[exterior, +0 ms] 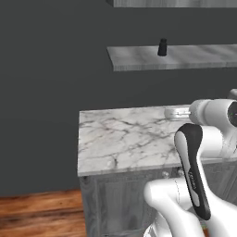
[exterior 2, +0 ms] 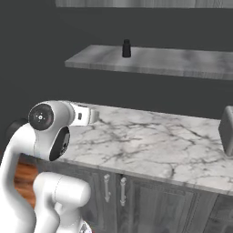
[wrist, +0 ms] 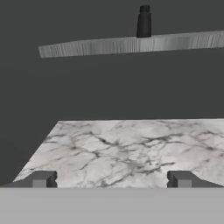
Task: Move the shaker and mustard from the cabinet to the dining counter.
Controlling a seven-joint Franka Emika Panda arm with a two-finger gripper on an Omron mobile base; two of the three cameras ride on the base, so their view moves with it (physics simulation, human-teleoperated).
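Observation:
The shaker [exterior: 162, 47] [exterior 2: 126, 48] [wrist: 144, 22], small and black, stands upright on a grey streaked shelf of the dark-walled cabinet [exterior: 194, 58] [exterior 2: 173, 63] [wrist: 100, 46]. My gripper [wrist: 111, 180] is open, with nothing between its fingertips [wrist: 43, 179]. It hovers over the near part of a marble counter, well below the shelf and short of it. From the base views the gripper [exterior: 172, 113] [exterior 2: 94, 115] points towards the back wall, lower than the shaker. The mustard and the dining counter are out of view.
A white grey-veined marble counter [exterior: 125, 139] [exterior 2: 150, 145] over grey handled doors [exterior 2: 113, 189] lies between me and the cabinet wall. A dark grey object [exterior 2: 226, 129] sits at its right edge. A second shelf [exterior: 176, 3] runs higher up. Wooden floor [exterior: 37, 213] shows at left.

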